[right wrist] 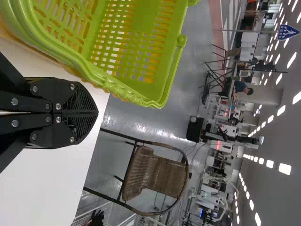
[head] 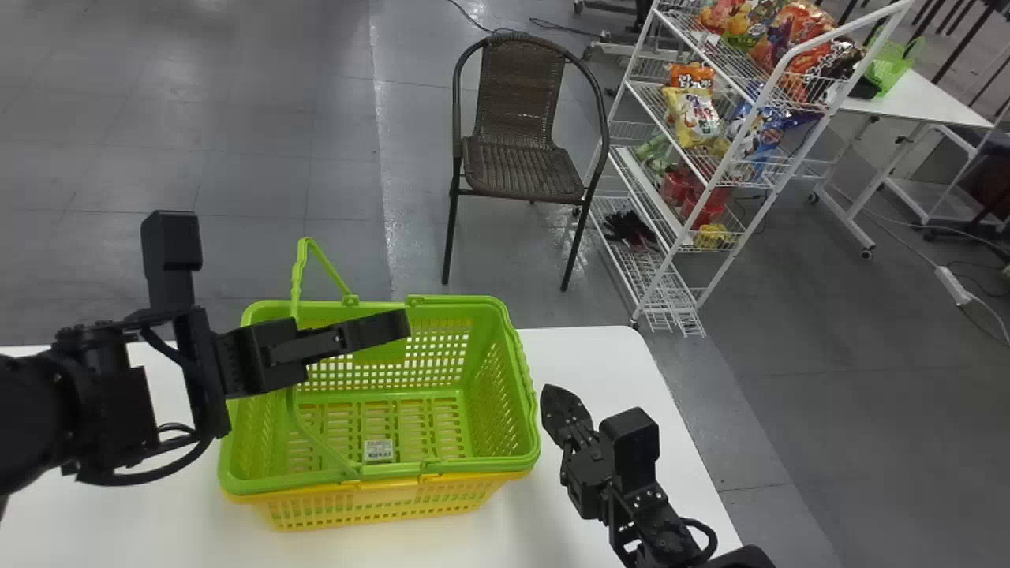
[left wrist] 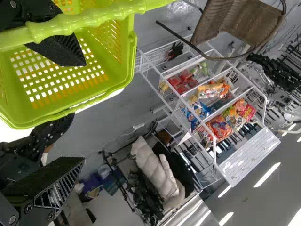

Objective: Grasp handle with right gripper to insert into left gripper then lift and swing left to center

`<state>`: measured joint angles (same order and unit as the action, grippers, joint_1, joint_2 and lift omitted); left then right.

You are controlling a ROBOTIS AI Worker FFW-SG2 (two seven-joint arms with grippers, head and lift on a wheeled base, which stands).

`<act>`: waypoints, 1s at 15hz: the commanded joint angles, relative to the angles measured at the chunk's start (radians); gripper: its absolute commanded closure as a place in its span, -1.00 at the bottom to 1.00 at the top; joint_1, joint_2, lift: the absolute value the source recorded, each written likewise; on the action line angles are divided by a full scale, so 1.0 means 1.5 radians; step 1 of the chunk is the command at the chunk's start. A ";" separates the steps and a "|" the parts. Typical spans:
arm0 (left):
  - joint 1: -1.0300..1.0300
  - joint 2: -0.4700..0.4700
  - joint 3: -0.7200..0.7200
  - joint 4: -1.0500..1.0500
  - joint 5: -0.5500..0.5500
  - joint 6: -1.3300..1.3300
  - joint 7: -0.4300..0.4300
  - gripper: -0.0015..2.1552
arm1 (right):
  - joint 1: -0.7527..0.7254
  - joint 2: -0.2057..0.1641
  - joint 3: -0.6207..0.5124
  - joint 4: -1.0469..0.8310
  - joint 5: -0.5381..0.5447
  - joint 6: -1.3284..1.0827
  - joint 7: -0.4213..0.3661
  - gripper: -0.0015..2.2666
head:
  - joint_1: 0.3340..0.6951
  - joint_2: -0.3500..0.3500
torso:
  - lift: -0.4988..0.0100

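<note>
1. Green basket [head: 473, 467] sits on the counter [head: 588, 351], raised handle [left wrist: 84, 18] crossing your wide-spread left tool [left wrist: 84, 111].
2. Your right tool [right wrist: 97, 112] is clenched, empty.
3. Off-centre, the handle may slip your closing grip.

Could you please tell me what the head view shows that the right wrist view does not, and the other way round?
Head view: the left gripper, the snack bags on the rack and the small white label inside the green basket.
Right wrist view: the ceiling lights and the blue sign.
Both: the green basket, the yellow basket under it, the chair, the white table and the right gripper.
</note>
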<state>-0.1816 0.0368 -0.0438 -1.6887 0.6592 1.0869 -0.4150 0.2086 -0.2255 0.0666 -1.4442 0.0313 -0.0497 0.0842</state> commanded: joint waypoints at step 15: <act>0.011 0.000 0.008 -0.001 0.007 0.001 -0.005 -0.92 | -0.002 -0.001 -0.008 -0.008 -0.024 0.012 0.000 0.92 | 1.00 -0.81 | 0.96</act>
<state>-0.1656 0.0368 -0.0333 -1.6917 0.6703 1.0885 -0.4220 0.2084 -0.2266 0.0531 -1.4616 -0.0058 -0.0343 0.0843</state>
